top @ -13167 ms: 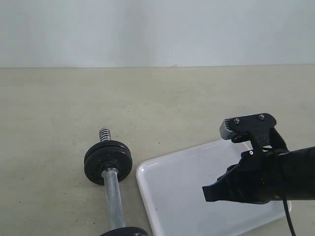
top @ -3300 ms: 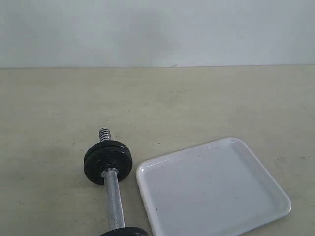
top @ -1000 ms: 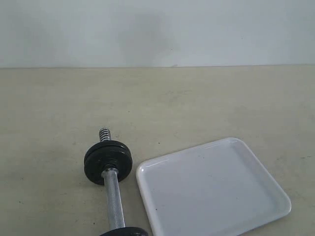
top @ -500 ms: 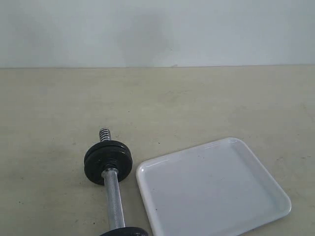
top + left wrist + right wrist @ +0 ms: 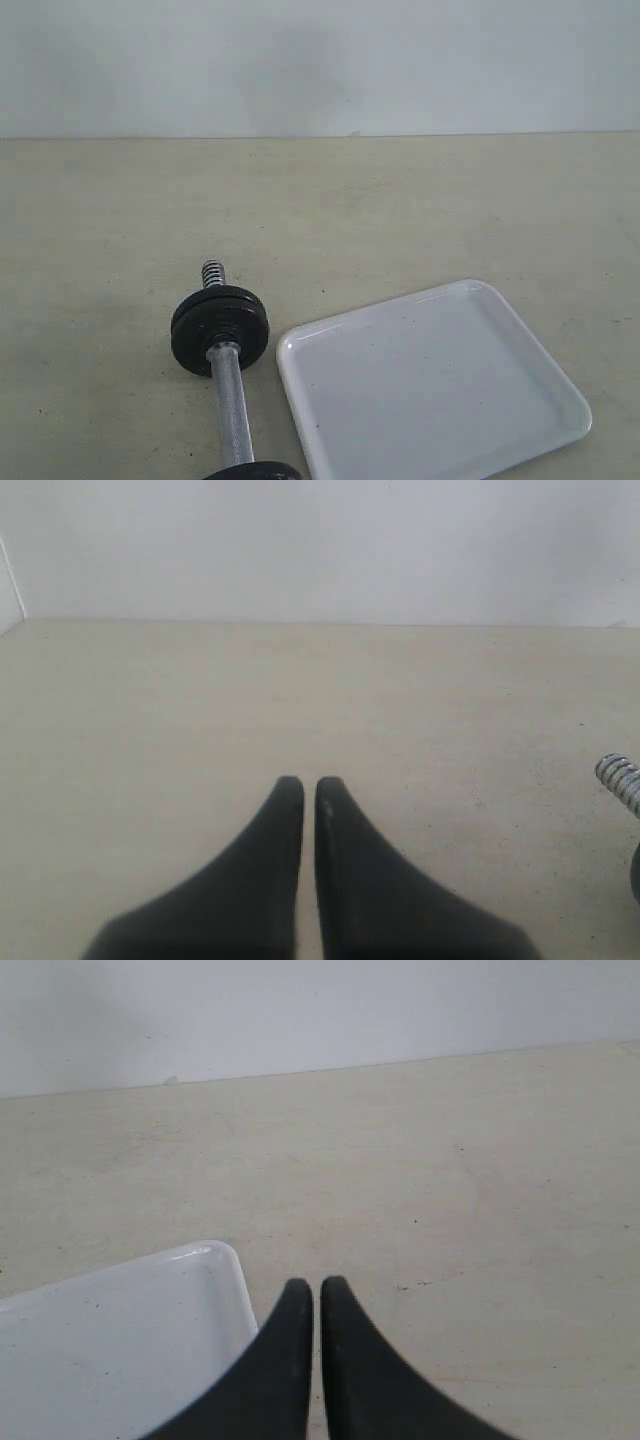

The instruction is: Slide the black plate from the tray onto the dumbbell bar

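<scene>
Sitting on dumbbell bar (image 5: 229, 405), black plate (image 5: 219, 330) away from L gripper (image 5: 309, 784), R gripper (image 5: 316, 1286) (jaws together).

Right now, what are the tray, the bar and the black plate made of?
Tray: probably plastic or melamine, though glazed ceramic is possible; it is glossy white with soft reflections. Bar: metal, likely chromed steel; it has a silvery shine and a coiled thread at its end. Plate: seems to be cast metal painted black; it looks dull and slightly rough.

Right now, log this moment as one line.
black plate: on dumbbell bar, near one threaded end | tray: no plate on it | left hand: shut, holding nothing | right hand: shut, holding nothing
</scene>
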Controlling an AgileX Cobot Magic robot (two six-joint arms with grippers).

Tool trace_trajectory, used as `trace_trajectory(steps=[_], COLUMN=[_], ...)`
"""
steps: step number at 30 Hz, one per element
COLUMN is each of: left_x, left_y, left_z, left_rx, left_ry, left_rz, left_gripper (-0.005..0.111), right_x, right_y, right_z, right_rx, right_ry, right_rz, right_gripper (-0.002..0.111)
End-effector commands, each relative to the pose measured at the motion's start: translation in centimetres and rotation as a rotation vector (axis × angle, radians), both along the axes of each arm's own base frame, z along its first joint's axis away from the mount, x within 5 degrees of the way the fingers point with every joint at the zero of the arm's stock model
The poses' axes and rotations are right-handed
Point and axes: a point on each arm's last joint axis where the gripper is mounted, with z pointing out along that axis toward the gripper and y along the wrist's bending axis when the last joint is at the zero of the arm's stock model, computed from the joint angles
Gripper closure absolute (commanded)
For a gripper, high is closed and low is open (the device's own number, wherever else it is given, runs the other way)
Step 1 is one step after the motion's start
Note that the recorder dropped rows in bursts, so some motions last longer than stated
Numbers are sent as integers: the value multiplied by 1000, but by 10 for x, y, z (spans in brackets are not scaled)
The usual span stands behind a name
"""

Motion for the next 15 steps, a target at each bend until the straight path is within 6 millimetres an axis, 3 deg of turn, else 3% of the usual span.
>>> trace_trajectory(steps=[1,15], left_x=[0,0], left_y=[0,0], left_z=[0,0], left_rx=[-11,-11], left_ry=[-2,-2], left_rz=[6,6], left_gripper=[102,102], right_x=[0,0], right_y=[0,0], right_z=[1,1], right_rx=[0,0], right_ry=[-11,-15], right_rz=[-8,-8], right_gripper=[107,107])
